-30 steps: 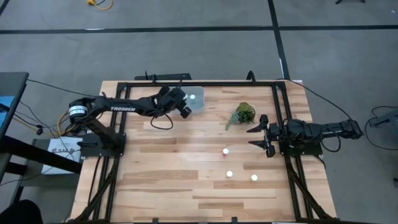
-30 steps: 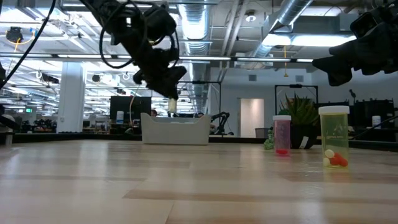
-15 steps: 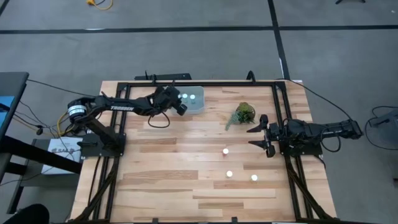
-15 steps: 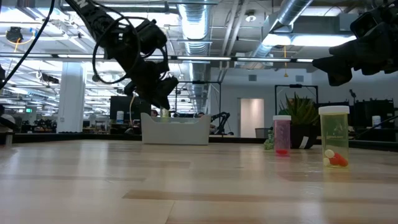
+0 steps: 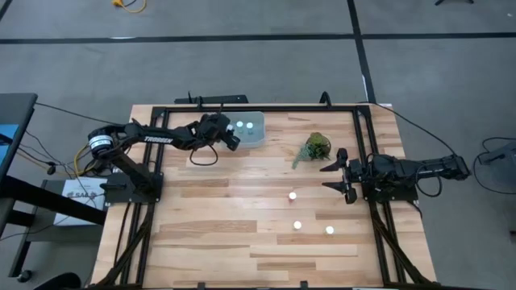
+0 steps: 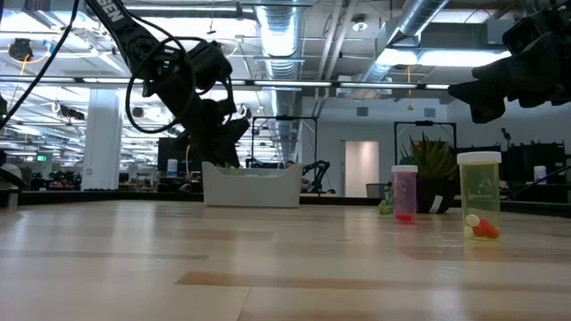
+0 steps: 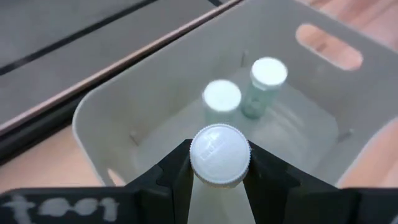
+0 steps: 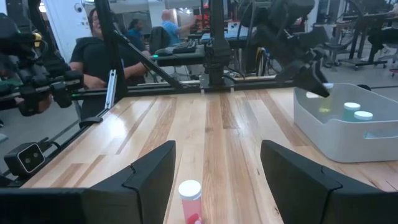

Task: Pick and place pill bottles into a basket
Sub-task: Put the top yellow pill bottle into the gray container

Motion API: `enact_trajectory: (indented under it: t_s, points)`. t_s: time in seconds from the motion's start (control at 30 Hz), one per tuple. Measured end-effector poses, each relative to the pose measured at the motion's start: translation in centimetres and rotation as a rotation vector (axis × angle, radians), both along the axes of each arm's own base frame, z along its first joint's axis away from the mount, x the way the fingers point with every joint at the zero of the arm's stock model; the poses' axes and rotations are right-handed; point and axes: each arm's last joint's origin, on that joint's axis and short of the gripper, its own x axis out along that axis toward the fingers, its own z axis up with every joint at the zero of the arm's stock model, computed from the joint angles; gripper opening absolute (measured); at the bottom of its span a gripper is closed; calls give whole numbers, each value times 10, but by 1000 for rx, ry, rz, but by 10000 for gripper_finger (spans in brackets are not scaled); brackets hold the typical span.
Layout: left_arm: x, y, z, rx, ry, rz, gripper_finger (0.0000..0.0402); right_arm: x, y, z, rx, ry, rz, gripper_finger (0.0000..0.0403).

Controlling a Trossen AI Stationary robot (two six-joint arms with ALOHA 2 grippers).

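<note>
My left gripper (image 5: 229,134) is at the left end of the pale bin (image 5: 253,135) at the table's far side, shut on a white-capped pill bottle (image 7: 219,155). Two more bottles (image 7: 222,98) (image 7: 268,72) stand inside the bin (image 7: 311,99). Three bottles stand on the table's right half: one (image 5: 292,195), another (image 5: 297,225) and a third (image 5: 329,230). My right gripper (image 5: 337,173) is open and empty, off to their right, near the green sprig (image 5: 316,147). My left gripper pinches the bottle at its white cap (image 7: 198,163) between the two fingers, one on each side. The fingers slant down from the table's left side. The bottle hangs over the bin's left end with its cap up; whether it touches the bin's floor is hidden.
In the low view a pink bottle (image 6: 404,193) and a yellow-green one with pills (image 6: 479,198) stand at the right. A black frame (image 5: 242,107) runs along the table's edges. A person (image 8: 102,46) sits beyond the table.
My left gripper has gone down and a little toward the table's left edge with the bottle, from above the bin to its left end. The bottle, which showed above the bin's rim in the low view, is now down behind its wall.
</note>
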Motion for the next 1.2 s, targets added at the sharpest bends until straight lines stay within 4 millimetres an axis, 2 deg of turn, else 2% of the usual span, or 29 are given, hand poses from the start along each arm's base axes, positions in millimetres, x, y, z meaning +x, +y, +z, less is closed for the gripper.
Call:
enact_trajectory:
  t_s: [0.6,1.2]
  points:
    - [-6,0,-7,-142,33,-44,110,0,0,0,0,0,0,230]
    - [-6,-1,-7,-135,46,-58,110,0,0,0,0,0,0,230]
